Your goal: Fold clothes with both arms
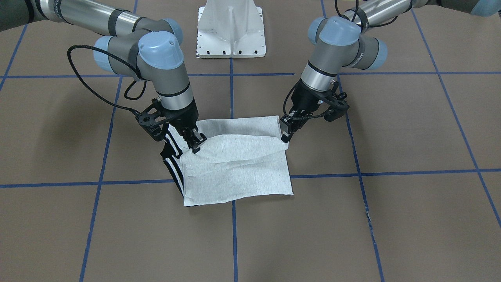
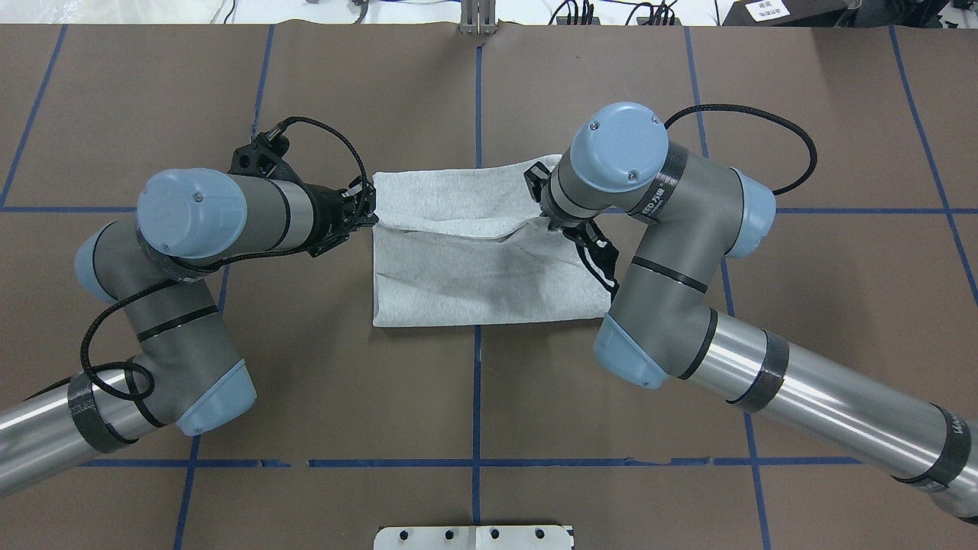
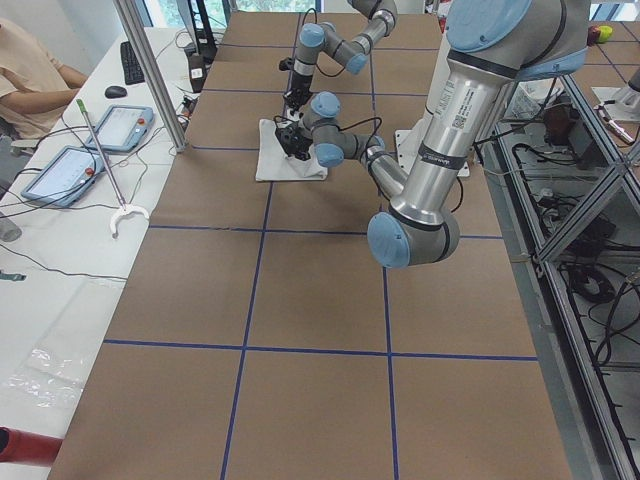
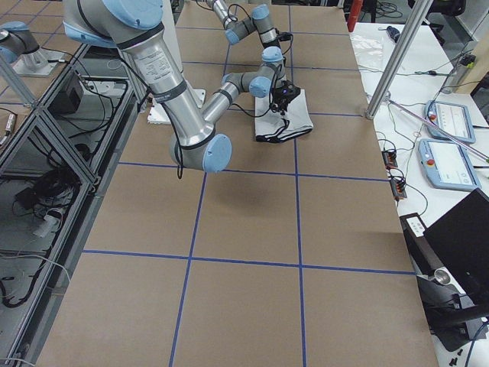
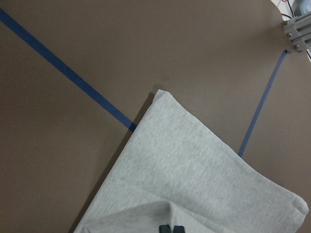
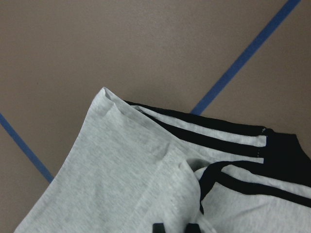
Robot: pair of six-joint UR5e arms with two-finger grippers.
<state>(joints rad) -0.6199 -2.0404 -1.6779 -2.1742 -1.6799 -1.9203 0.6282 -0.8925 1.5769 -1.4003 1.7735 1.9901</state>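
Observation:
The light grey T-shirt [image 1: 238, 168] lies folded into a rough rectangle at the table's middle, also seen from overhead [image 2: 474, 275]. Its black-striped edges [image 1: 172, 160] stick out on the robot's right side. My left gripper [image 1: 285, 137] is shut on the upper layer's corner, and the left wrist view shows its tips [image 5: 171, 228] pinched on a raised fold of grey cloth [image 5: 194, 174]. At the opposite corner, my right gripper [image 1: 197, 147] is slightly open at the same layer near the stripes [image 6: 228, 141]. From overhead its wrist partly hides the fingers.
The white pedestal base [image 1: 231, 31] stands behind the shirt on the robot's side. Blue tape lines [image 1: 233, 235] grid the brown table cover. A person [image 3: 30, 70] sits at a side desk with tablets [image 3: 65, 170] and a metal pole [image 3: 150, 70] beyond the table's far edge.

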